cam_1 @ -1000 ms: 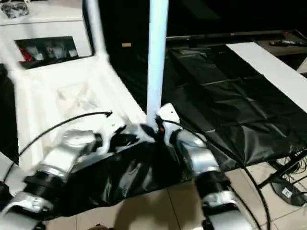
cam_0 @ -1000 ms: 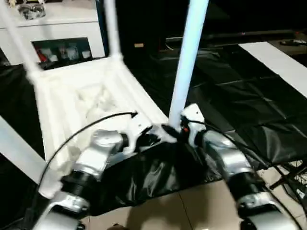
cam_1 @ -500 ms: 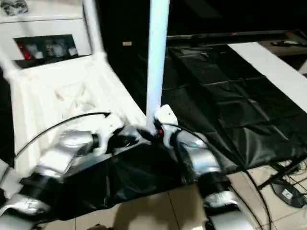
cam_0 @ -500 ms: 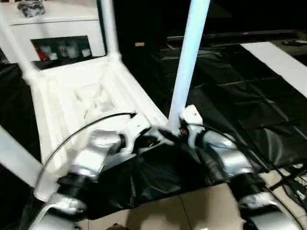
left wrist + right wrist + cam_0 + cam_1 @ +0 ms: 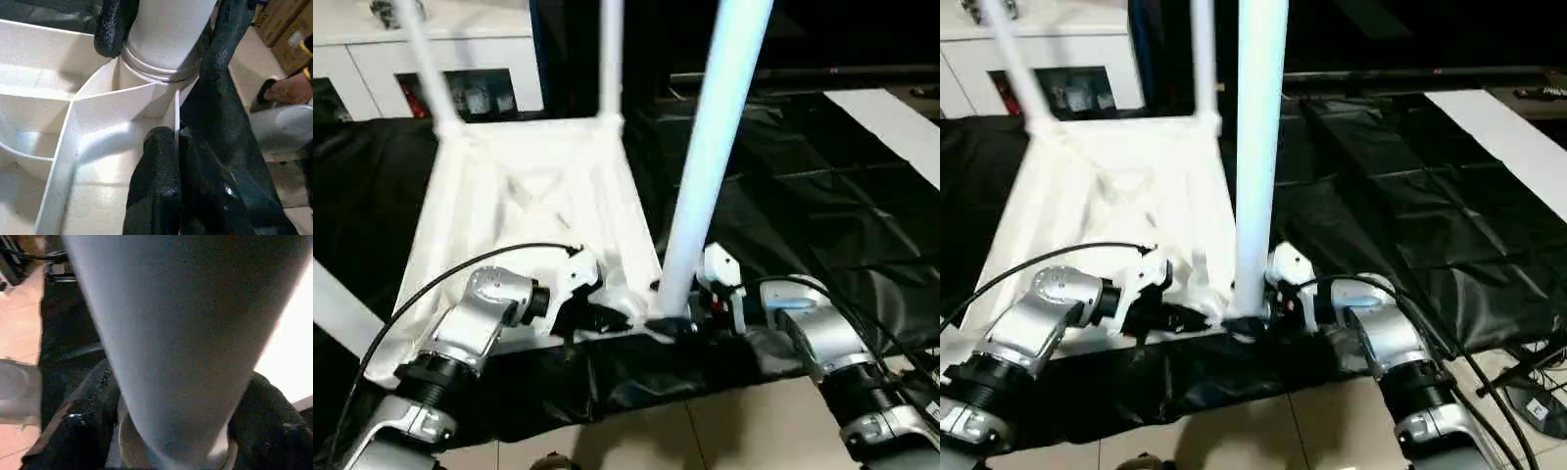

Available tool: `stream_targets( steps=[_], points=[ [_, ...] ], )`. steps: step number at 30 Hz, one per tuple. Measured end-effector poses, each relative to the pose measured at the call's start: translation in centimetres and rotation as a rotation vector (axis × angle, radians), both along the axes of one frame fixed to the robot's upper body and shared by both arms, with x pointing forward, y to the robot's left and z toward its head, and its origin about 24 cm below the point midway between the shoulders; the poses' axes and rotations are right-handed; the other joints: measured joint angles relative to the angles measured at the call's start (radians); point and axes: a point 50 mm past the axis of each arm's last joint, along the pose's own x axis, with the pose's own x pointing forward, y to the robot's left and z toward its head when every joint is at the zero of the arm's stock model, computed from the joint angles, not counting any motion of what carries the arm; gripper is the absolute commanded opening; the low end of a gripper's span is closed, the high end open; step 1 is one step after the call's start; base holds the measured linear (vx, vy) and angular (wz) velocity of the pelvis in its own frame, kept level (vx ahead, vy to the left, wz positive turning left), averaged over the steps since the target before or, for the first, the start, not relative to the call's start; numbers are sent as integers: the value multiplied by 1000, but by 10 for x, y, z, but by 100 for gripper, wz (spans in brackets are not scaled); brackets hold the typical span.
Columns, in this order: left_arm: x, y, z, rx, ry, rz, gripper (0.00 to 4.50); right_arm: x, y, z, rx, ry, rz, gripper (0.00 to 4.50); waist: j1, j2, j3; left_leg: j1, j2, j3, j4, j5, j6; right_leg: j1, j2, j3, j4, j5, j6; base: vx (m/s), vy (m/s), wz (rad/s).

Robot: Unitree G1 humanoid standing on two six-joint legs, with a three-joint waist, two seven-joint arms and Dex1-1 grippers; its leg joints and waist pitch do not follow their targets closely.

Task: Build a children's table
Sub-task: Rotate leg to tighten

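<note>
Near leg [image 5: 710,166] stands upright in corner socket [image 5: 146,73], frame centre; right gripper [image 5: 171,431] straddles its base, left gripper [image 5: 164,161] pinches tabletop rib [image 5: 117,105].

One upturned table top [image 5: 533,196], four legs [image 5: 715,157], two grippers [image 5: 607,315].

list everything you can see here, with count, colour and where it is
table top: 1, white, upside down on the black sheet, ribbed underside up
legs: 4, white; near leg stands in the corner socket by the grippers, two far legs upright at the far corners, one at the picture's left edge
black sheet: 1, under the table and spread to the right
cabinet: 1, white with glass door, behind the table
white board: 1, far right on the sheet
cables: black, on the tiled floor, lower right
left gripper: black fingers, pinching a thin rib at the socket
right gripper: black fingers, either side of the near leg's base
</note>
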Motion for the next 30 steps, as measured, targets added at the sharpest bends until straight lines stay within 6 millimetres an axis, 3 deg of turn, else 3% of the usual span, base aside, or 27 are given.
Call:
stream_targets(
  steps=[6,13,16,20,21,28,29,30],
  points=[
    [-2,1,0,-2,14,-21,0,-2,1,0,9,29,13,245,3,0,0,0,0,0,0,0,0,0,0,0,0,0,0,0,0,0],
    [-2,1,-1,-3,-1,-11,0,-3,1,0,3,21,5,238,6,0,0,0,0,0,0,0,0,1,0,0,0,0,0,0,0,0],
    [5,-2,-2,7,-72,91,0,9,4,-3,1,-10,-153,235,-6,0,-1,5,0,0,0,0,0,4,0,1,1,1,-1,0,0,0],
    [15,-12,-4,20,-132,248,0,29,14,-3,7,-76,-394,228,-34,1,-1,8,0,-1,0,1,-2,2,0,1,1,0,1,0,0,0],
    [16,-14,-4,21,-135,269,0,31,15,-3,6,-78,-424,210,-36,1,-1,9,0,-1,0,1,-2,2,0,1,1,0,2,0,0,0],
    [21,-33,-5,26,-169,423,0,42,26,-6,12,-106,-681,202,-46,2,-2,9,-1,-1,-1,1,-2,2,0,3,-1,1,2,0,0,0],
    [21,-33,-5,25,-169,424,0,42,26,-6,13,-106,-682,235,-46,3,-2,9,-1,-1,-1,1,-2,2,0,3,-2,1,2,0,0,0],
    [21,-33,-5,25,-169,424,0,42,26,-6,14,-107,-682,235,-45,3,-2,9,-1,-1,-1,1,-2,3,0,3,-2,1,2,0,0,0]
  ],
)
